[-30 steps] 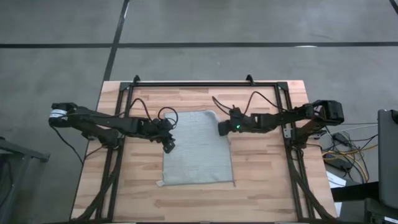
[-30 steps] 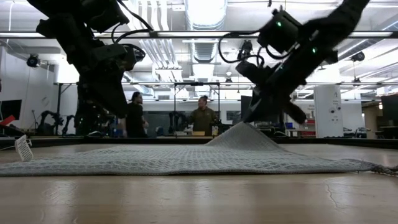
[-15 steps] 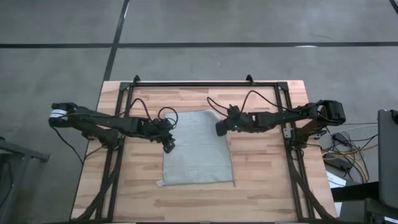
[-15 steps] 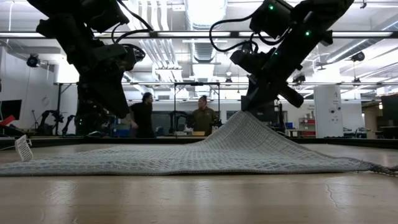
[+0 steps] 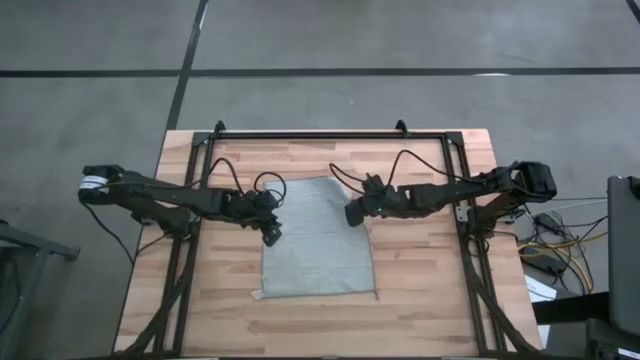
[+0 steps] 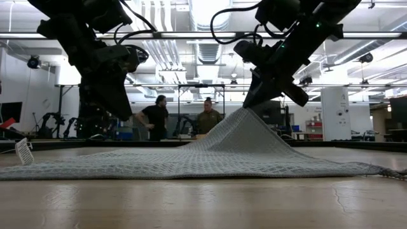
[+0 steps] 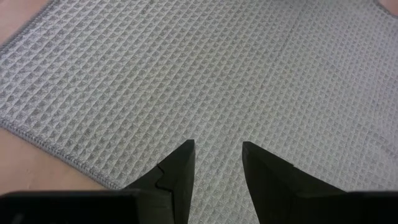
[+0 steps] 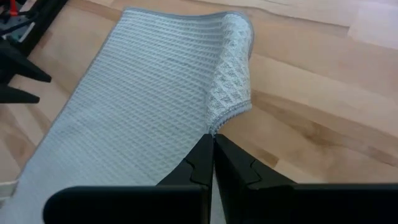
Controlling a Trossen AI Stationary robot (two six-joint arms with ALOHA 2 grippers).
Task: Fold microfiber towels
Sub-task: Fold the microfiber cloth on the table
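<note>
The grey-green waffle-weave towel (image 5: 315,245) lies spread on the wooden table, with its white tag (image 6: 24,151) at the near left corner. My right gripper (image 5: 350,213) is shut on the towel's right edge, which rises to a peak (image 6: 245,114) in the low view. My left gripper (image 5: 272,236) hovers open just above the towel's left part; its two fingers (image 7: 177,171) show over the weave in the left wrist view, apart from it in the low view (image 6: 117,95). My right gripper pinches the towel's hemmed right edge (image 8: 219,121) between its two shut fingers, on the far half of that edge. The fingers come from the table's right, slanting down. The held edge is lifted and curls over toward the far corner (image 8: 239,28); the rest lies on the table.
A black frame (image 5: 330,134) runs along the table's far edge and down both sides under the arms. Bare wood (image 5: 420,270) lies right of and in front of the towel. People stand far behind the table in the low view (image 6: 206,117).
My right gripper has risen and gone a little toward the table's left, still shut on the towel's right edge. That edge is lifted higher into a taller peak and leans over the towel; the towel's left and near parts have stayed flat.
</note>
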